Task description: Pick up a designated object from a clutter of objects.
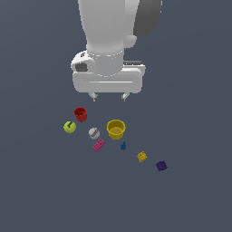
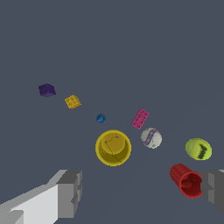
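Right, I have the gripper [image 1: 108, 96] hanging above the floor [image 1: 41, 190] with its fingers spread wide and nothing between them; in the wrist view the two fingers [image 2: 70, 192] sit far apart at the edges of the picture. The small yellow block [image 1: 142, 156] I am after lies on the floor, well apart from the gripper, between the tiny blue piece [image 1: 123, 145] and the purple block [image 1: 161, 166]. Nearer the gripper I see the yellow cup [image 1: 116, 129] standing upright, the red cup [image 1: 80, 113] upright too, a green ball [image 1: 70, 127], a grey-white ball [image 1: 94, 132] and a pink flat brick [image 1: 98, 145] just beside that ball.
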Motion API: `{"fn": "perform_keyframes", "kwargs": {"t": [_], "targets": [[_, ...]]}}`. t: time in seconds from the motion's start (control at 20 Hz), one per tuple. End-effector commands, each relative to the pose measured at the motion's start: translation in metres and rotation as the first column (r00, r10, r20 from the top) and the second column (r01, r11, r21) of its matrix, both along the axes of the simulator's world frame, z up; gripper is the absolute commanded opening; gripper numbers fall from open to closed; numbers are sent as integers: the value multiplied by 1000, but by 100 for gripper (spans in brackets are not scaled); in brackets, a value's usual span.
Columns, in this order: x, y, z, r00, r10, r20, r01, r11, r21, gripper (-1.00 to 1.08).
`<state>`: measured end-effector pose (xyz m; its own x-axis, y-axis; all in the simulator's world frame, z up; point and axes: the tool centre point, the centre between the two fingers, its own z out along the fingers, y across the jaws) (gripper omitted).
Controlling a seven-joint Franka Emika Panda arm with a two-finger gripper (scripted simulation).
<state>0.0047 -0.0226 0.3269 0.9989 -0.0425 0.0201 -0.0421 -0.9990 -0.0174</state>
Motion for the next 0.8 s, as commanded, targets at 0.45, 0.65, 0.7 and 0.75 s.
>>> {"fn": "perform_keyframes", "kwargs": {"t": [0.45, 0.65, 0.7, 0.75], "targets": [[2, 0, 9, 999, 38, 28, -38, 999, -1, 100], [2, 0, 10, 999, 42, 32, -42, 999, -1, 100], [2, 0, 10, 999, 41, 31, -41, 999, -1, 100], [3, 0, 9, 999, 41, 30, -41, 999, -1, 100]]}}
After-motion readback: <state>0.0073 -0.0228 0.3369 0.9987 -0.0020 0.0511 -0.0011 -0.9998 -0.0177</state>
